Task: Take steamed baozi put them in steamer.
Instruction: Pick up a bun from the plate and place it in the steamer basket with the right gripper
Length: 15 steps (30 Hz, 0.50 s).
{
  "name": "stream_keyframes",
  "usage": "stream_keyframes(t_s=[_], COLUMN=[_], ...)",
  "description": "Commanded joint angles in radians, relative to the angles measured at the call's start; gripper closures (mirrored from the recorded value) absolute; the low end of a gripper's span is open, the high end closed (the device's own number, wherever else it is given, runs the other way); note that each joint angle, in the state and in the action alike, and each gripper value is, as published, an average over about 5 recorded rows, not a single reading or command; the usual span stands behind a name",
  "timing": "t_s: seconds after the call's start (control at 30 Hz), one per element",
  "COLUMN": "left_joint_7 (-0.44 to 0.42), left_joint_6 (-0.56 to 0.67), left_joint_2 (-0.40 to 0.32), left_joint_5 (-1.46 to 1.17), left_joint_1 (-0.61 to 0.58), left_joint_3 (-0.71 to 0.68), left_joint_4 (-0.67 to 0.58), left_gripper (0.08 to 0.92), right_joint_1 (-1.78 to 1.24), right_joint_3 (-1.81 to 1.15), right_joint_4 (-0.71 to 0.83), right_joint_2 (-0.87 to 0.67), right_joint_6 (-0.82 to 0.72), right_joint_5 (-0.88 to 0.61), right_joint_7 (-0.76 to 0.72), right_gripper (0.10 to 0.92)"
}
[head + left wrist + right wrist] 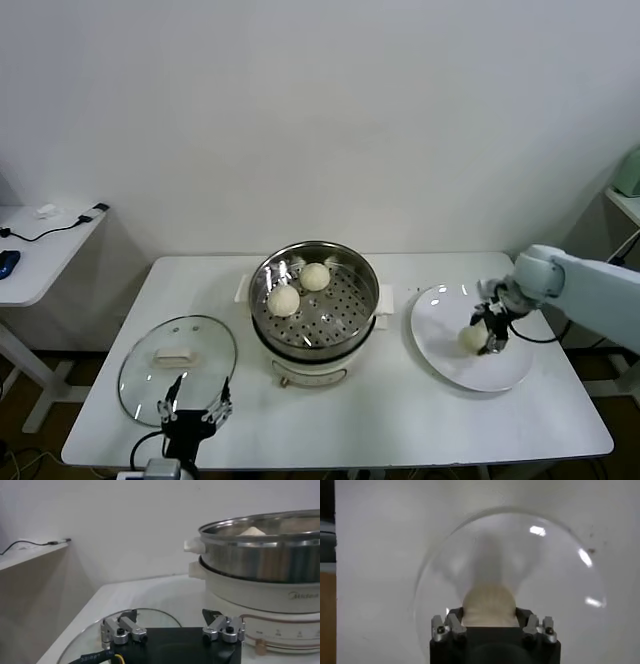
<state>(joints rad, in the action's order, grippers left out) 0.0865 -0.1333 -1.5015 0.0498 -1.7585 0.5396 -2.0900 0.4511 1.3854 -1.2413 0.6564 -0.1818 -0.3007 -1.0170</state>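
Note:
The steamer (372,300) stands mid-table, steel pot on a cream base, with two baozi (284,300) (315,276) on its perforated tray. It also shows in the left wrist view (260,560), with one bun top (251,530) above its rim. My right gripper (490,330) is down on the white plate (440,310), shut on a third baozi (472,340). In the right wrist view the bun (489,600) sits between the fingers of the right gripper (489,616), over the plate (560,580). No fourth bun shows. My left gripper (197,392) (170,615) is parked open at the front left.
The round glass lid (178,368) lies flat left of the steamer, just beyond my left gripper; it also shows in the left wrist view (85,640). A side table (40,240) with cables stands far left. A shelf (625,195) is at the far right.

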Motion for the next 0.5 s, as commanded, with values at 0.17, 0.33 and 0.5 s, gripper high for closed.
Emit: stream_keyframes(t_s=[0.17, 0.33, 0.5], left_joint_7=[-0.001, -0.001, -0.001], left_joint_6=[0.0, 0.0, 0.003], left_joint_2=[0.004, 0.007, 0.006], left_joint_5=[0.0, 0.0, -0.002], left_joint_1=[-0.003, -0.006, -0.011], left_joint_3=[-0.003, 0.001, 0.005], left_joint_4=[-0.012, -0.016, -0.019], left_gripper=[0.177, 0.177, 0.177], right_joint_1=[0.456, 0.489, 0.454], right_joint_3=[0.028, -0.021, 0.016], right_joint_4=[-0.022, -0.085, -0.187], right_joint_2=[0.267, 0.436, 0.575], right_joint_6=[0.253, 0.349, 0.431], right_joint_5=[-0.15, -0.155, -0.043], right_joint_7=[-0.224, -0.221, -0.168], right_gripper=[0.332, 0.33, 0.33])
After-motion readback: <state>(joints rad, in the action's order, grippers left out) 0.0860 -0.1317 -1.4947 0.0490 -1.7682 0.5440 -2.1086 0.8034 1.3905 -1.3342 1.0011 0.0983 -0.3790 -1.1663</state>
